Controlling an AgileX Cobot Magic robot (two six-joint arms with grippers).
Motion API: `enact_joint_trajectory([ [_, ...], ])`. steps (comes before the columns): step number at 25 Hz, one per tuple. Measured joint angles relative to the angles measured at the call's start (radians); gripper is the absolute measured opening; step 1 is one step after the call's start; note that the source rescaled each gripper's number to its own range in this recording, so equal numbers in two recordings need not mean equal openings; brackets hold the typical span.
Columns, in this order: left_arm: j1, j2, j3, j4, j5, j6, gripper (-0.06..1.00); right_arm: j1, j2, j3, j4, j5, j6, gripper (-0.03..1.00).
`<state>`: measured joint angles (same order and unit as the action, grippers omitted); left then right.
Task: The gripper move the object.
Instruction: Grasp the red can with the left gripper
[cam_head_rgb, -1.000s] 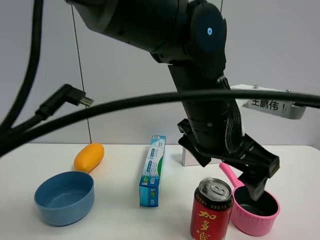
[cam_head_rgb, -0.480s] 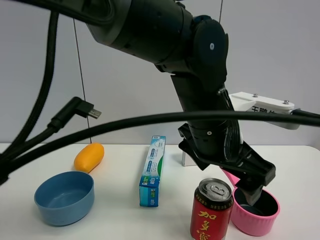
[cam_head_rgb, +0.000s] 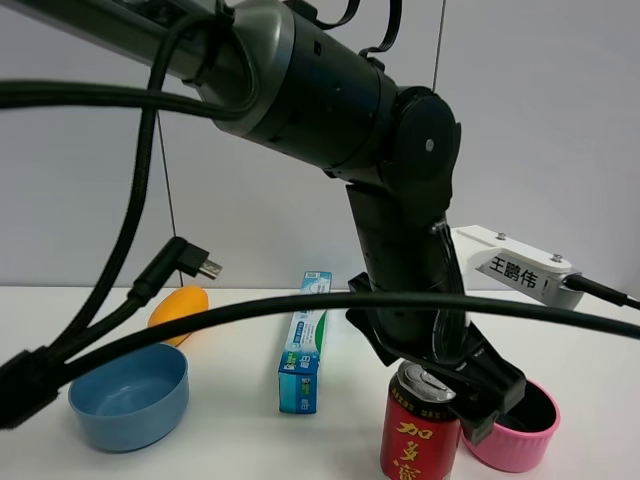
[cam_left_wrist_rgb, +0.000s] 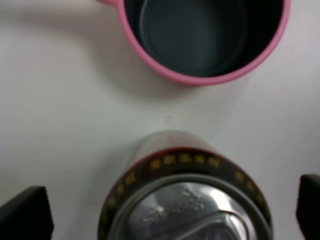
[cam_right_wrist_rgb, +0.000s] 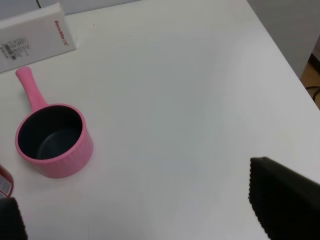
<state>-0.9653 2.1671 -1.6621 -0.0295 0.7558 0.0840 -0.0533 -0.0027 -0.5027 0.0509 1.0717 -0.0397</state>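
Left wrist view shows you the nearest things first: the left gripper (cam_left_wrist_rgb: 167, 212) now has one black finger on each side of the red can (cam_left_wrist_rgb: 175, 165), both spread wide and not touching it. A second ago this gripper hung higher, more over the pink saucepan (cam_left_wrist_rgb: 150, 57). It has come down and shifted onto the can, which stands upright at the same place, near the front of the table (cam_head_rgb: 240, 440). I judge that the approach is almost finished and closing on the can is the next step, but nothing is grasped yet.

The saucepan stands just beside the can on its right, with a thin strip of bare table between them, so you have little room on that side. To the left of the can the table is free until the toothpaste box (cam_head_rgb: 305, 345). Farther left are the blue bowl (cam_head_rgb: 130, 395) and, behind it, the orange fruit (cam_head_rgb: 175, 305).

The right gripper (cam_right_wrist_rgb: 140, 215) is also spread, holding nothing, over bare table beyond the saucepan. The table edge (cam_right_wrist_rgb: 280, 50) runs past there, so a move far to the right could carry the can toward it.
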Motion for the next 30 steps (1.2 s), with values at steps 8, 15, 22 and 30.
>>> enact_joint_trajectory([
  [8,0.0,0.008,0.0,0.005,0.001,0.0,1.0,0.0,0.0,0.0,0.0,0.0,0.0,1.0],
  [15,0.0,0.038,0.0,0.005,0.005,0.0,1.0,0.0,0.0,0.0,0.0,0.0,0.0,1.0],
  [22,0.0,0.045,0.0,0.005,0.004,0.0,1.0,0.0,0.0,0.0,0.0,0.0,0.0,1.0],
  [30,0.0,0.045,0.0,0.005,0.004,0.0,0.26,0.0,0.0,0.0,0.0,0.0,0.0,1.0],
])
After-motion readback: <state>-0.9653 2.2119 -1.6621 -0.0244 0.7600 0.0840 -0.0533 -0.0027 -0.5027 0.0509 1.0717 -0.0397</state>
